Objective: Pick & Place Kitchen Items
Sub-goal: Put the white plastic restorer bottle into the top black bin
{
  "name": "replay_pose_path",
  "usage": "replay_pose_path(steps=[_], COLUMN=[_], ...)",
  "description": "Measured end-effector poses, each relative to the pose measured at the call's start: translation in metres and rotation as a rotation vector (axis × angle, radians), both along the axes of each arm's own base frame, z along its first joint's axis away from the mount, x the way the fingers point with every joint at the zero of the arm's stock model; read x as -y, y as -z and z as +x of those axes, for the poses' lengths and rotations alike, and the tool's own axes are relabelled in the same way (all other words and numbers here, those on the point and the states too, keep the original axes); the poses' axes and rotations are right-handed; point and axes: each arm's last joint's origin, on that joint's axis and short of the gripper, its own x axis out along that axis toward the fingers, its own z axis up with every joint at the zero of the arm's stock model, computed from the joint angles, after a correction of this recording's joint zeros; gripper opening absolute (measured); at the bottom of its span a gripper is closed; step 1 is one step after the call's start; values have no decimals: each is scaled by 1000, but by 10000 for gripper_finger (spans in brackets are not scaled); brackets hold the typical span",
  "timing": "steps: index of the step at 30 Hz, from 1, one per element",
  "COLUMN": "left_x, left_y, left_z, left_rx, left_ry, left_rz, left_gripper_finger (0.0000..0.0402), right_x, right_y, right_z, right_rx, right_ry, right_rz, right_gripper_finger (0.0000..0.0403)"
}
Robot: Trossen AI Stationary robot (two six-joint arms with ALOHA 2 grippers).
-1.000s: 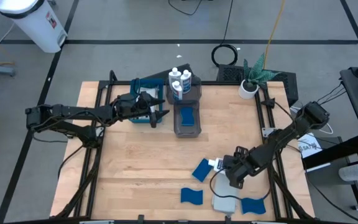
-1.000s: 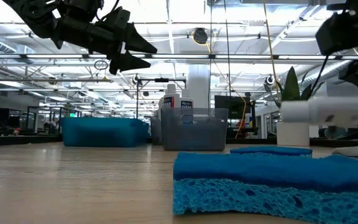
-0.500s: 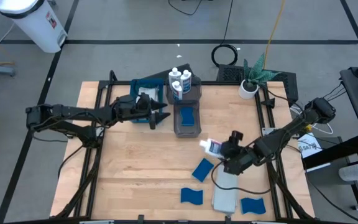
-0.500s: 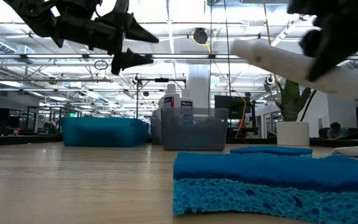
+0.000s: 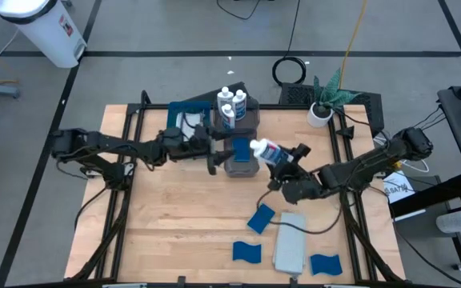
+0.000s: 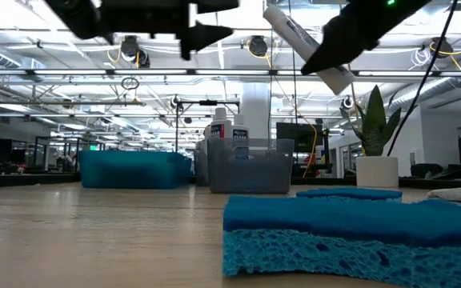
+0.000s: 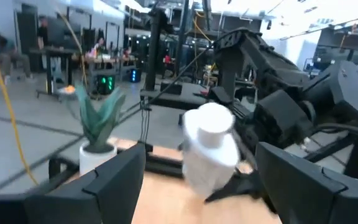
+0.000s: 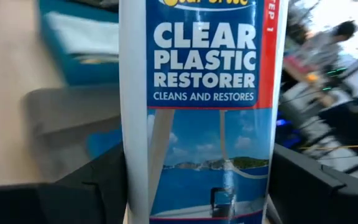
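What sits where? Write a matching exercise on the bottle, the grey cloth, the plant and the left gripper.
1 bottle
2 grey cloth
3 plant
4 left gripper

A open, empty, by the grey bin
B lying flat between two blue sponges
C held aloft in the right gripper
D at the table's far right corner

Pairs: 1-C, 2-B, 3-D, 4-A

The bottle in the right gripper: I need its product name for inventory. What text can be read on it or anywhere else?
"CLEAR PLASTIC RESTORER" on the held bottle, in the right gripper.
"CLEANS AND RESTORES" beneath it.
Brand word above: cut off, unreadable.
Red side strip: "EP 1", its start cut off.
Bottles in the grey bin: labels too small.
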Motion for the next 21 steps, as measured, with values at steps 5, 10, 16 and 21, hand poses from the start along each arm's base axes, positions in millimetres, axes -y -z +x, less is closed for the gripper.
replay_pose_path(steps=[5,10,16,21], left_x=[-2,-5,-9,-13], left_y=[-13,-24,-32,-31], left_z=[36,58,64,64], left_rx=[27,53,62,58], left_ry=[-5,-22,-66,-99], left_rz=[71,128,129,93], left_gripper_finger=[310,310,310,307], right_x=[16,24,26,27], right_y=[1,3,5,4], right_z=[10,14,13,11], right_rx=[56,107,165,195], right_ry=[45,52,38,35], right_rz=[-59,-99,-136,-162], right_gripper_finger=[282,282,283,283])
